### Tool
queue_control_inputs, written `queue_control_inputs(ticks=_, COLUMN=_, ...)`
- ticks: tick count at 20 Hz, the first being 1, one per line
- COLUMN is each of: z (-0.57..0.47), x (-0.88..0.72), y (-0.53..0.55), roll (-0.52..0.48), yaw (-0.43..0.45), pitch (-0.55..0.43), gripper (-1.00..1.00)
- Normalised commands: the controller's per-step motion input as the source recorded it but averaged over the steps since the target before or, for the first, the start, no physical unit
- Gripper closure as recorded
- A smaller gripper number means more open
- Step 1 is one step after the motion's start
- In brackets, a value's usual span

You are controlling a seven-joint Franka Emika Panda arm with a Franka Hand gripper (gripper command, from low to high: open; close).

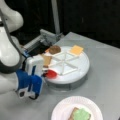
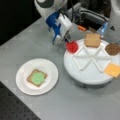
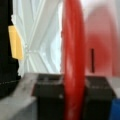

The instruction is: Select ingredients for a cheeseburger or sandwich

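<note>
One tomato disc (image 3: 73,62) between fingers (image 3: 98,92)

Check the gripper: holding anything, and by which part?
The gripper holds the red tomato disc, pinched across its flat faces at the rim, edge-on in the wrist view.

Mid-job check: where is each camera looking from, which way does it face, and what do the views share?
A front view: above the table, looking down on the divided tray; arm and gripper at its left.
A front view: from an adjacent side, with the plate at its left and the gripper at its top.
Wrist view: between the fingers, closed on the tomato.
Both front views share the tomato, toast with lettuce and cheese.
</note>
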Motion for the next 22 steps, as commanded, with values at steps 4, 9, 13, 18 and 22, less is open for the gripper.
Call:
queue_control_inputs(ticks=4, z=0.06, x=0.06, y=-0.36, roll=0.037, yaw=0.206, pitch=-0.045, gripper=1.00)
queue_control_inputs(ticks=9, z=0.10, x=0.14, y=-0.36, roll=0.017, yaw=0.286, pitch=-0.015, gripper=1.00)
queue_control_inputs(ticks=13, z=0.09, x=0.25, y=-0.34, roll=0.030, yaw=0.344, pitch=0.002, gripper=1.00)
queue_control_inputs(ticks=18, z=0.02, x=0.37, y=-0.32, roll=0.018, yaw=0.378, pitch=0.028, gripper=1.00)
queue_control_inputs(ticks=22, z=-0.06, x=0.51, y=-0.36, roll=0.016, yaw=0.424, pitch=0.037, gripper=1.00)
